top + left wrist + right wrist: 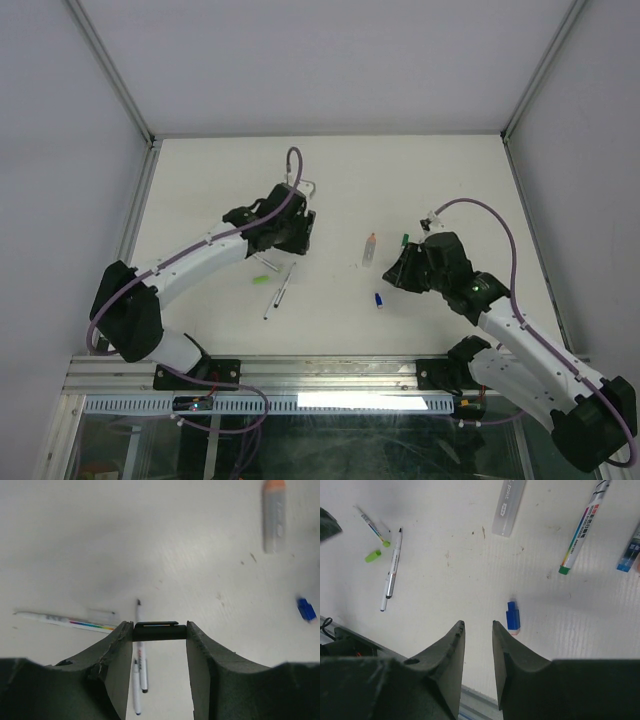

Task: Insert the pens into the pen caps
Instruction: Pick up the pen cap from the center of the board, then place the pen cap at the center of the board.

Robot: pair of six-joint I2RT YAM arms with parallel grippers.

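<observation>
My left gripper [160, 631] [291, 246] is shut on a black pen cap [159, 630], held crosswise between its fingertips above the table. Two white pens [141, 652] [283, 284] lie side by side just beneath it. A third pen [65, 622], with a rainbow stripe, lies to the left. My right gripper [478, 625] [396, 274] hangs open with nothing between its fingers. A blue cap [512, 616] [379, 299] lies just right of its tips. A green cap [372, 556] [262, 279] rests beside the two pens. A green-tipped pen [582, 530] lies further out.
An orange-capped translucent pen [274, 515] [369, 250] lies mid-table between the arms. The metal rail of the table's near edge [475, 705] runs right below the right gripper. White walls enclose the table on three sides.
</observation>
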